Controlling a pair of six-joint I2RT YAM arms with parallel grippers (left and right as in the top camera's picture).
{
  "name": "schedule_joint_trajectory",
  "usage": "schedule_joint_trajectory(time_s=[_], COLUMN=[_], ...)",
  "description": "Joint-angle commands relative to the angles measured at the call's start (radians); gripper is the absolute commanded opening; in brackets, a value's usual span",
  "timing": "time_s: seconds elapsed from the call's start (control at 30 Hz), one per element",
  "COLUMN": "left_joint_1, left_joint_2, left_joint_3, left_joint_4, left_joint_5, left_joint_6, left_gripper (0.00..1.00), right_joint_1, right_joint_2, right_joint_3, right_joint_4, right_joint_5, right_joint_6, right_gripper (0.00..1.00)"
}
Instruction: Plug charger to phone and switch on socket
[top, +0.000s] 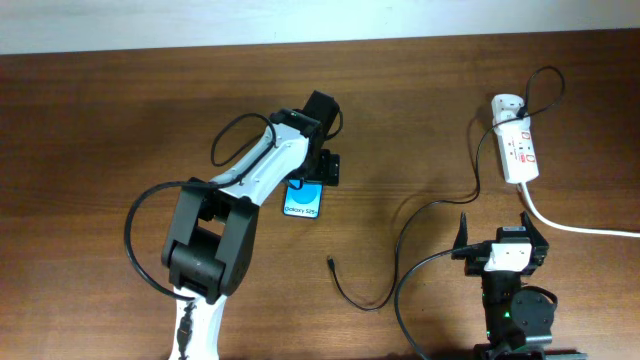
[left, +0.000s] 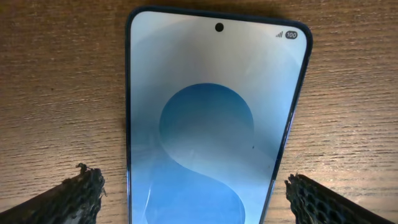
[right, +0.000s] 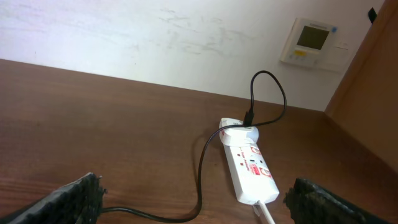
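Phone (left: 205, 124), charger (right: 201, 174), socket (right: 252, 168) — one of each on the table (top: 100, 120).

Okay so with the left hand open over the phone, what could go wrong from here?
The left hand straddles the flat-lying phone; closing might slide it rather than grip it. The charger's tip lies loose, apart from the phone, and tugging its looped cable could drag the socket.

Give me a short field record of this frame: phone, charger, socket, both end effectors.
phone: flat on table, screen lit
charger: plugged into socket; free tip on table, apart from phone
socket switch: state unreadable
left end effector: open, fingers either side of phone
right end effector: open, empty
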Motion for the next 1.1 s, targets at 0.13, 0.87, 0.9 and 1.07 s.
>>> schedule_joint_trajectory(time_s=[0.13, 0.87, 0.9, 1.07], left_joint_1=[0.000, 0.015, 0.021, 0.025], left_joint_2=[0.012, 0.083, 0.083, 0.083], left_joint_3=[-0.011, -0.010, -0.011, -0.011], left_joint_4=[0.002, 0.006, 0.005, 0.025], left_joint_5=[0.013, 0.032, 0.035, 0.029], left_joint_6=[-0.014, 0.040, 0.048, 0.081], left_gripper=[0.99, 0.99, 0.99, 0.99], right_joint_1=[0.006, 0.006, 0.006, 0.006], right_joint_2=[-0.006, -0.006, -0.006, -0.006], right_joint_3=[-0.005, -0.005, -0.005, -0.005], right_joint_4=[-0.008, -0.008, -0.008, -0.008], right_joint_5=[0.015, 0.015, 0.015, 0.015], right_joint_6=[0.000, 0.000, 0.000, 0.000], right_gripper=[0.98, 0.98, 0.98, 0.98])
